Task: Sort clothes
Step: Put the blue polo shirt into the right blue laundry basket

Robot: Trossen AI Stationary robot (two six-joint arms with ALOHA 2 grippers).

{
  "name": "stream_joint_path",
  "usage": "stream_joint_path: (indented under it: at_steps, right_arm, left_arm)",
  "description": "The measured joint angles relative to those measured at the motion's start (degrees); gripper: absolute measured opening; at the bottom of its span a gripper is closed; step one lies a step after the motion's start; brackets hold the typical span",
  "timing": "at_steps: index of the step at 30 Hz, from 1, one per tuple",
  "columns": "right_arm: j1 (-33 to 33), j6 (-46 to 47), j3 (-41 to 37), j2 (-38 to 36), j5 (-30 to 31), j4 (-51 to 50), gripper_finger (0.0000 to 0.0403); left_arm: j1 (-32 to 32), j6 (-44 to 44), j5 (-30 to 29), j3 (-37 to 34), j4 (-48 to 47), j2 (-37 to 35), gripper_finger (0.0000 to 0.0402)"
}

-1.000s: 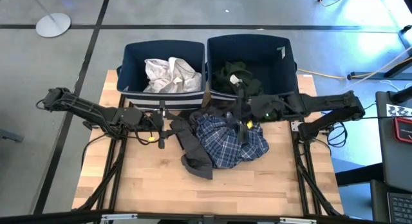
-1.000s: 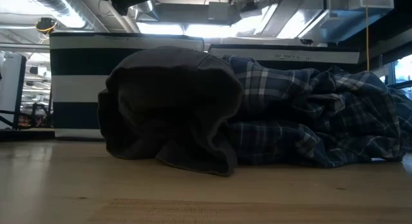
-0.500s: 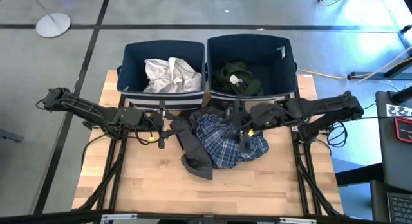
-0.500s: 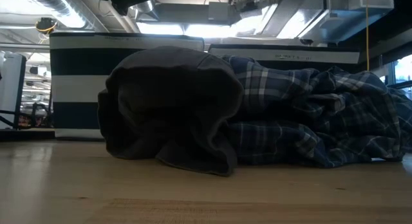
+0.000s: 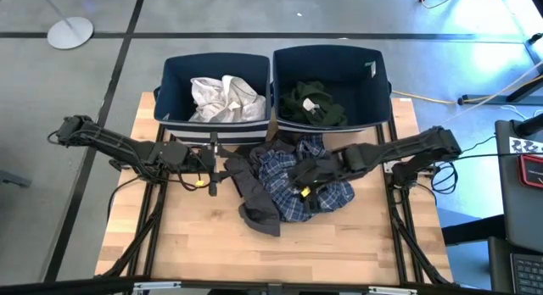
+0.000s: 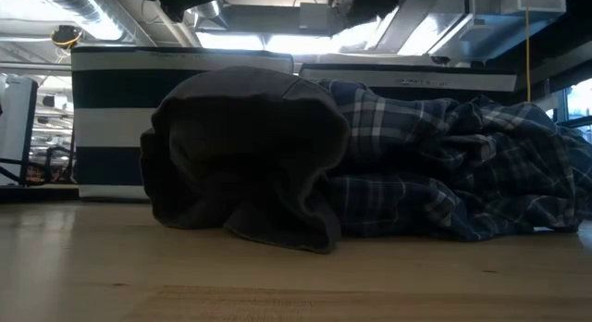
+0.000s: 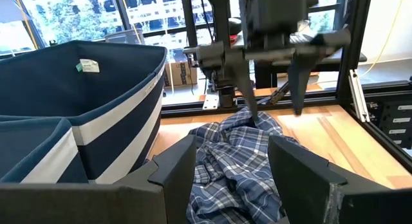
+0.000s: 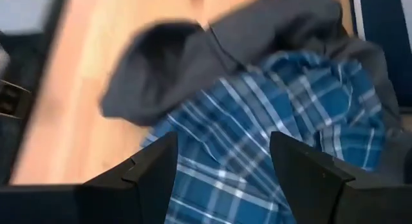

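The blue-white plaid shirt (image 5: 293, 180) lies crumpled on the table, in front of the two bins. The dark grey garment (image 5: 253, 200) lies against its left side. The white garment (image 5: 221, 98) lies in the left bin and the dark green one (image 5: 312, 104) in the right bin. My right gripper (image 5: 304, 186) is open, slanting down over the plaid shirt (image 8: 257, 140). It also shows in the left wrist view (image 7: 273, 114). My left gripper (image 5: 214, 169) is open and empty, left of the grey garment, pointing at the plaid shirt (image 7: 238, 153). My right gripper stands open over the top of the plaid shirt's heap (image 7: 257, 124). Both fingertips are still above the cloth. The shirt lies slack on the table.
Two navy bins with white stripes stand side by side at the table's far edge, the left one (image 5: 174, 75) and the right one (image 5: 377, 83). Bare wood (image 5: 339, 236) lies near the front edge. In the low view the grey garment (image 6: 240, 155) hides part of the shirt.
My right gripper has moved from the right bin's near edge toward the table's near edge and a little left, coming down over the plaid shirt. The clothes have not moved.
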Motion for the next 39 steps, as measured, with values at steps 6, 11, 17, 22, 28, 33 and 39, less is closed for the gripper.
stream_joint_path:
  at_steps: [6, 11, 17, 22, 28, 33, 39]
  right_arm:
    - [0.00, -1.63, 0.00, 4.25, 4.62, -5.79, 0.0248]
    - [0.00, -2.85, 0.00, 7.14, 4.75, -6.70, 0.0248]
    - [0.00, -3.30, 0.00, 10.26, 5.98, -6.64, 0.0248]
    - [-0.07, -3.34, 0.00, 14.10, 6.99, -6.50, 0.0248]
    - [-0.82, -4.15, 0.02, 19.39, 10.52, -6.19, 0.0248]
    - [-1.58, -4.41, 0.09, 23.43, 11.32, -4.20, 0.0248]
    - [-2.78, -5.63, 0.26, 27.08, 10.23, -1.48, 0.0238]
  left_arm:
    - [0.00, -0.11, 0.00, 0.00, -0.46, 0.00, 0.0184]
    - [0.00, 0.27, 0.00, 0.00, -0.90, 0.00, 0.0184]
    - [0.00, 0.17, 0.00, 0.00, -0.92, -0.01, 0.0184]
    - [0.00, 0.07, 0.00, 0.00, -0.94, 0.00, 0.0184]
    - [0.00, 0.04, 0.00, 0.00, -0.94, 0.00, 0.0184]
    - [0.00, 0.04, 0.00, 0.00, -0.96, -0.02, 0.0184]
    - [0.00, 0.04, 0.00, 0.00, -1.01, 0.00, 0.0184]
